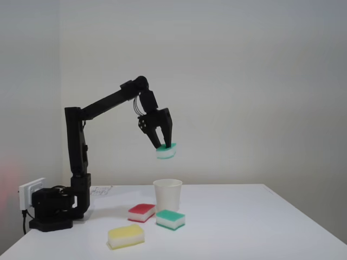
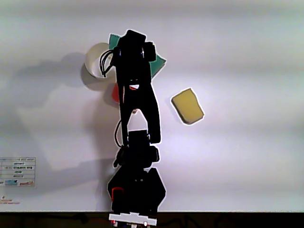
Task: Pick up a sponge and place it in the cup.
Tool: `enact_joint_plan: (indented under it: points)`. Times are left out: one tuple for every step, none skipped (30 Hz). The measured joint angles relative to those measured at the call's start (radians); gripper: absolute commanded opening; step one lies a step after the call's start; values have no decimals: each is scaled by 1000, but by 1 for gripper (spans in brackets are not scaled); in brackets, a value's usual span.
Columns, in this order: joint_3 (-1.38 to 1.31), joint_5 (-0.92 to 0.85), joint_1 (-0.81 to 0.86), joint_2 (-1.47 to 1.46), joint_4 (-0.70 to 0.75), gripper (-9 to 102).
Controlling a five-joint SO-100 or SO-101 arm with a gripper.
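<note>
While the pincer (image 1: 165, 145) hung high above the surface (image 1: 260, 216), it pinched a green-topped sponge (image 1: 167, 151) by its upper edge, so most of the block dangled below the fingertips. The cup (image 1: 167, 194) stood upright on the surface below and off to one side, well apart from the sponge, with open air between them.

Judging from the fixed view, the hold looked shallow: only the tips bit into soft foam, and a jolt on the way down could have let the sponge slip or twist loose. The sponge also seemed nearly as wide as the cup's mouth, so a drop from that height, or one slightly off centre, could have caught the rim, bounced off and landed on the surface. A light paper cup could also have tipped if the pincer or the sponge pushed its rim sideways.

Around the cup's foot lay a red-topped sponge (image 1: 141, 212), a second green-topped sponge (image 1: 170, 219) and a yellow sponge (image 1: 126, 236), all close enough to be knocked by a falling block. In the other view the arm (image 2: 137, 99) covered most of the held sponge, and the cup (image 2: 93, 61) showed at its left, so alignment there was hard to judge.
</note>
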Motion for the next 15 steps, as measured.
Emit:
enact_joint_plan:
  points:
    - [12,0,3,2,-3,0]
    - [28,0,5,6,-11,0]
    - [34,0,-2,8,-17,0]
    - [44,0,-8,9,-26,0]
    - [52,0,-17,9,-32,0]
    - [63,2,-21,9,-34,0]
    - [69,11,-28,9,-37,0]
    - [81,18,-29,9,-46,0]
    - [101,28,-37,17,-54,0]
    - [118,34,-44,21,-63,0]
    - [135,34,-55,25,-69,0]
    - [156,46,-66,34,-83,0]
    - [176,51,-78,44,-103,0]
    - [209,51,-91,61,-126,0]
    - [241,55,-98,75,-144,0]
